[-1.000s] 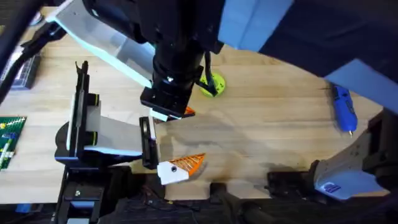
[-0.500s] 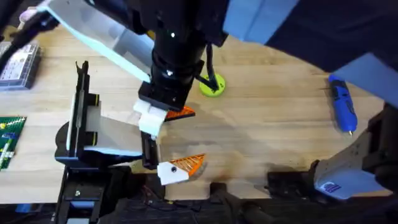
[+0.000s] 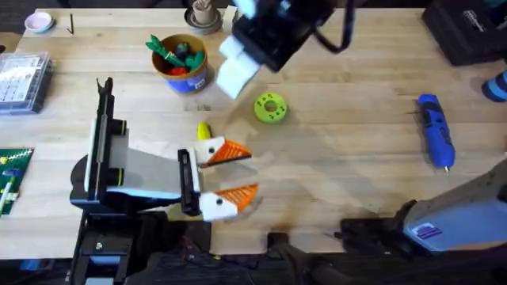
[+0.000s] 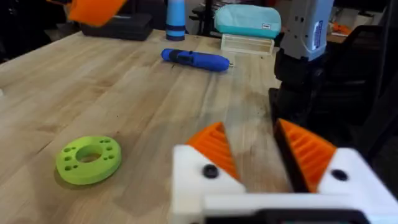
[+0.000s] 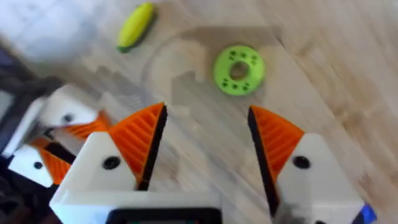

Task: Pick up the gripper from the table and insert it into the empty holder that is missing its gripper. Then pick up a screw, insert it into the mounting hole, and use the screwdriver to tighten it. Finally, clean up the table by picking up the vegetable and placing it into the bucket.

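Left gripper [image 3: 226, 176] low over the table, fingers apart, nothing between them. Right gripper [image 5: 205, 140] hangs high, spread wide and empty. Vegetable [image 3: 203, 131] lies at the left gripper's eleven o'clock, green disc [image 3: 270, 108] at one, bucket [image 3: 181, 62] beyond at twelve, screwdriver [image 3: 436, 141] far out at three.

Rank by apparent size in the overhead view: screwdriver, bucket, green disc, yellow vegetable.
1. bucket, wider, and clearly larger than the screwdriver in area
2. screwdriver, longest by far
3. green disc
4. vegetable, smallest, though the left gripper's finger partly covers it

All lie on the table, so camera distance skews little.
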{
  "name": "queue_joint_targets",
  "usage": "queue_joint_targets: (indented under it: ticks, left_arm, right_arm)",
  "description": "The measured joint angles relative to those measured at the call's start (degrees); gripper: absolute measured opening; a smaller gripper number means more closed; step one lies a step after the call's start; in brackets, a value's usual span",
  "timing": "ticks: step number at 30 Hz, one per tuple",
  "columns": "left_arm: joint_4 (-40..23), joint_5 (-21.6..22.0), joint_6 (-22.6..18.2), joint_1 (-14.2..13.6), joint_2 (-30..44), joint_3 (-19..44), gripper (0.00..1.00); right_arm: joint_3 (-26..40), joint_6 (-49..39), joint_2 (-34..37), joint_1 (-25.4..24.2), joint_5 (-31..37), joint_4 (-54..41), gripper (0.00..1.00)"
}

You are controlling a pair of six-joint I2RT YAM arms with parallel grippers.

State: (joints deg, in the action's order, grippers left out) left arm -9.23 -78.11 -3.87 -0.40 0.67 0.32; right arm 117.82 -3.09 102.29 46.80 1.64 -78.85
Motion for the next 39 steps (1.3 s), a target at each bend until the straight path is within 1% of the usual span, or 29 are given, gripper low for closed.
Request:
queue_joint_targets:
  ticks: [3,4,5,11,14,16,23,25,28,30,33,37,39]
  left_arm:
    - [0.00,-0.10,-0.04,0.00,0.02,0.00,0.095]
    - [0.00,-0.10,-0.22,0.00,0.01,0.00,0.031]
    - [0.00,-0.10,-0.24,0.00,0.00,0.00,0.010]
    - [0.00,-0.10,-0.23,0.00,0.00,0.00,0.004]
    - [0.00,-0.10,-0.23,0.00,0.00,0.00,0.004]
    - [0.00,-0.10,-0.23,0.00,0.00,0.00,0.004]
    - [-0.01,-0.10,-0.23,0.00,0.00,0.00,0.004]
    - [0.00,-0.10,-0.23,0.00,0.02,0.00,0.004]
    - [-0.02,-0.10,-0.23,0.00,0.00,0.00,0.004]
    - [-0.01,-0.10,-0.23,0.00,0.01,0.00,0.004]
    - [-0.01,-0.10,-0.23,0.00,0.01,0.00,0.004]
    - [-0.02,-0.12,-0.23,0.00,0.00,0.00,0.004]
    - [0.00,-0.11,-0.23,0.00,0.00,0.00,0.004]
  right_arm:
    - [0.00,2.55,-1.07,-3.91,2.47,-1.31,0.847]
    - [0.00,3.36,-1.59,-5.24,3.69,-1.91,0.847]
    - [0.00,4.02,-2.22,-6.38,4.79,-2.52,0.847]
    - [-0.11,6.44,-8.27,-12.43,9.50,-6.23,0.848]
    - [-2.61,7.44,-13.21,-15.97,10.59,-6.16,0.850]
    - [-6.53,7.90,-17.46,-18.65,11.03,-5.64,0.849]
    - [-24.70,8.73,-33.41,-28.78,11.46,-0.23,0.850]
    - [-28.93,8.72,-36.99,-32.12,11.48,0.68,0.849]
    - [-34.39,7.87,-41.20,-38.57,11.59,1.52,0.850]
    - [-36.97,6.58,-42.49,-43.04,11.65,2.54,0.851]
    - [-40.16,4.21,-42.49,-50.72,11.56,4.64,0.851]
    - [-42.70,1.92,-40.14,-59.97,10.82,10.50,0.850]
    - [-42.96,1.02,-38.68,-63.70,10.73,14.28,0.851]
